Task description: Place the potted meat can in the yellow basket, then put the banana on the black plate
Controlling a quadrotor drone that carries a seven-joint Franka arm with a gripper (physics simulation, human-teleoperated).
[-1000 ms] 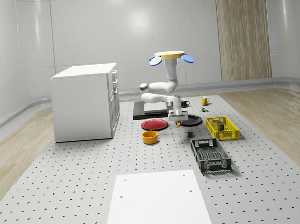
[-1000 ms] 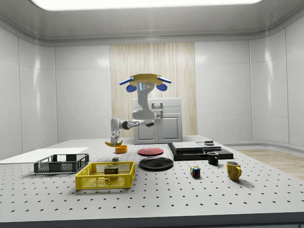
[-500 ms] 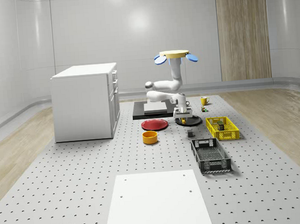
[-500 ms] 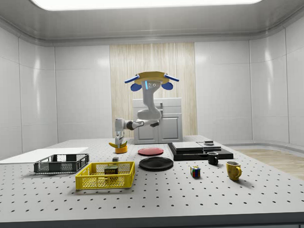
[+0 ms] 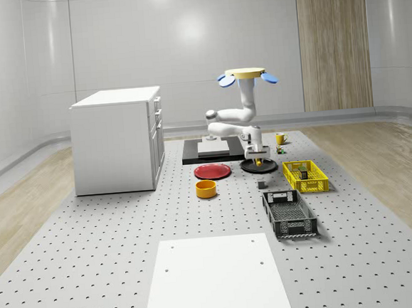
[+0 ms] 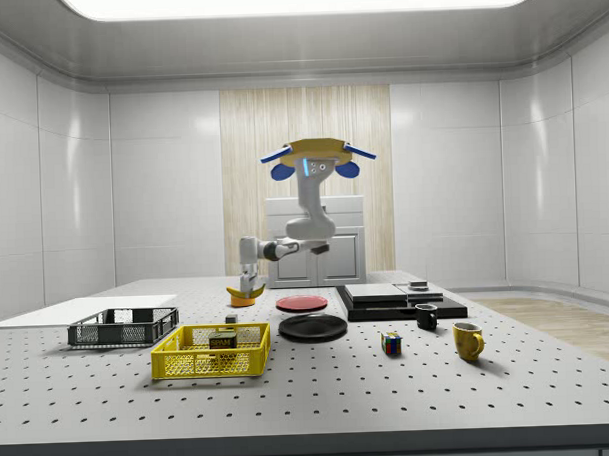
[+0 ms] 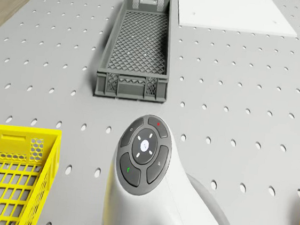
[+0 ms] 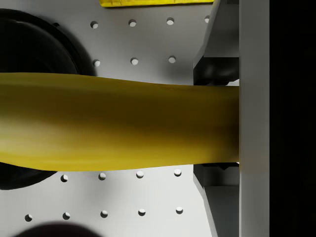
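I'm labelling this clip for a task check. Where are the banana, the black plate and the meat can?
banana [image 8: 118, 123]: wrist view, mid-body.
black plate [image 6: 313, 328]: side view, top face.
meat can [image 6: 223, 341]: side view, its side, inside the yellow basket.

Yellow banana [image 8: 118, 127] w/ brownish shading, black plate [image 5: 258, 166], yellow mesh basket [image 5: 305, 176], dark grey mesh crate [image 7: 137, 48], red plate [image 5: 212, 171], grey table [image 5: 93, 263] w/ dot-hole grid.

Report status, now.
Pincer shut on curved yellow banana, just over round black plate. Drone hovering above table. Potted meat can in yellow mesh basket. Nothing obstructing.
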